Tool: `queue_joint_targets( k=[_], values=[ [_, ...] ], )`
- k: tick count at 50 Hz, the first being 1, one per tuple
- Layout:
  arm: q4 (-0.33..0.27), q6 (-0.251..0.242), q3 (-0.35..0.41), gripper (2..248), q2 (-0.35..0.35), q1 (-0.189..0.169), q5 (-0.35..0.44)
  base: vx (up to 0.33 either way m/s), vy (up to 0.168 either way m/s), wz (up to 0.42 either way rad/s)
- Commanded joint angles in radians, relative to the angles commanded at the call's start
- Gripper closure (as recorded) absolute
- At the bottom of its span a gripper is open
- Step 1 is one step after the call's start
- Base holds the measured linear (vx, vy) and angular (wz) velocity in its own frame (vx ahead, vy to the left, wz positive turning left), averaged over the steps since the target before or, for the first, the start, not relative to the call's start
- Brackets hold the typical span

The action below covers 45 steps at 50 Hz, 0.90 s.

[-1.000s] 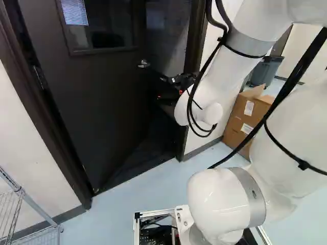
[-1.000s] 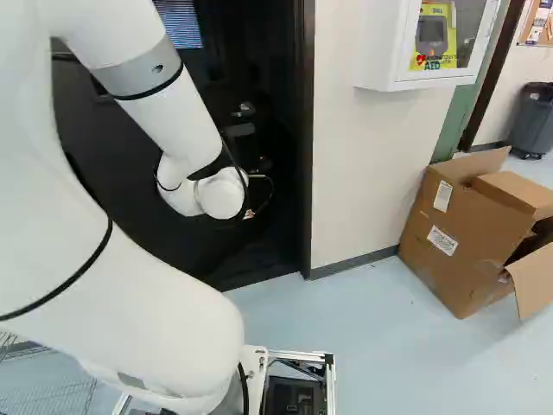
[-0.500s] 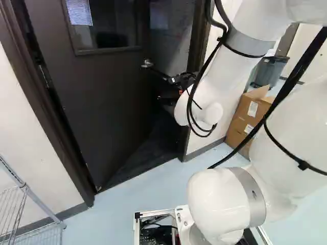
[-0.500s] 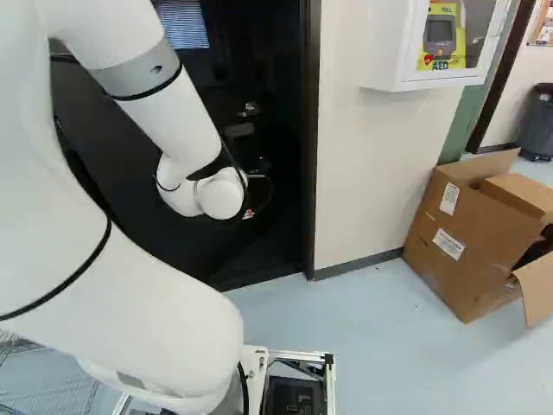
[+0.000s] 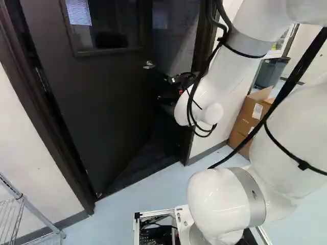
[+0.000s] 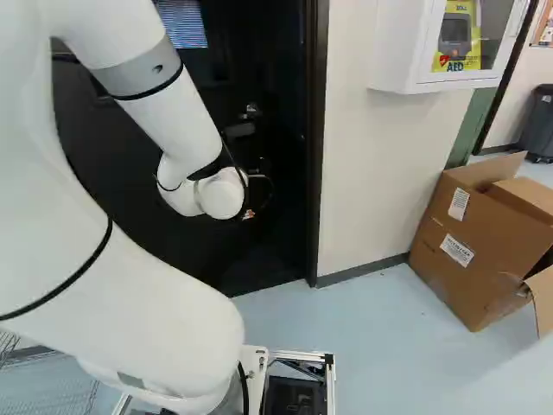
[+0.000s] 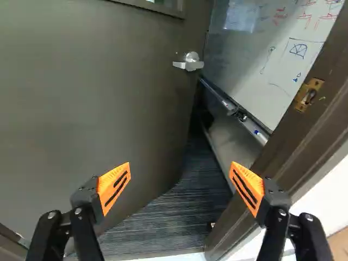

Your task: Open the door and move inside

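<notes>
gripper [image 5: 163,88] with its fingers spread wide, pointing into the doorway; seen from the wrist, one finger overlaps the door and the other the door frame. pale floor [image 6: 363,337] runs from the base to the threshold. the wire shelf [image 5: 42,215] stands at the lower left of the left base view, near the wall on the hinge side. the dark door frame [image 7: 283,144] borders the opening, a metal strike plate [image 7: 309,95] set in it. the door [image 5: 115,112] stands partly open, swung inward, its free edge well apart from the frame; dark carpet [image 7: 168,223] shows through that wedge of room. its lever handle [image 7: 188,63] sits near the free edge. farther in, a whiteboard [image 7: 255,70] with a tray narrows the way on the strike plate's side. outside, past the frame, are a cardboard box [image 6: 475,251] and, beyond it, a grey bin [image 5: 271,74].
</notes>
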Motion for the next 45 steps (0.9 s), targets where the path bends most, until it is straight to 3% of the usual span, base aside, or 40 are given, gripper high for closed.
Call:
queue_joint_targets(
  k=[45],
  values=[
    [0.000, 0.000, 0.000, 3, 0.000, 0.000, 0.000, 0.143, 0.117, -0.032]
  ],
)
